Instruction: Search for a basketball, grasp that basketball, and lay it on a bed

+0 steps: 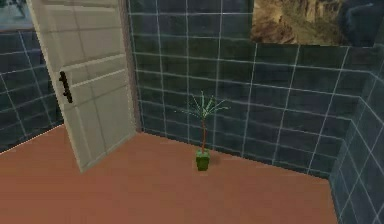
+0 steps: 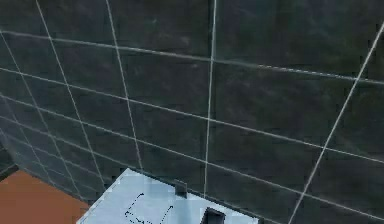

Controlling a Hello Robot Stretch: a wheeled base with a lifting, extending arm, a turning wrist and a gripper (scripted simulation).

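A white panelled door (image 1: pixel 92 80) with a dark handle (image 1: pixel 66 87) stands ajar at the forward view's left, against dark tiled walls (image 1: pixel 240 90). A small potted plant (image 1: pixel 203 135) with thin green leaves stands on the brown floor (image 1: pixel 150 190) near the wall corner.
A framed picture (image 1: pixel 305 22) hangs high on the tiled wall at the forward view's right. In the arm side view a pale, flat-topped fixture (image 2: pixel 150 200) with two small dark fittings (image 2: pixel 181 187) stands against a dark tiled wall (image 2: pixel 200 90). Brown floor (image 2: pixel 25 200) lies to its left.
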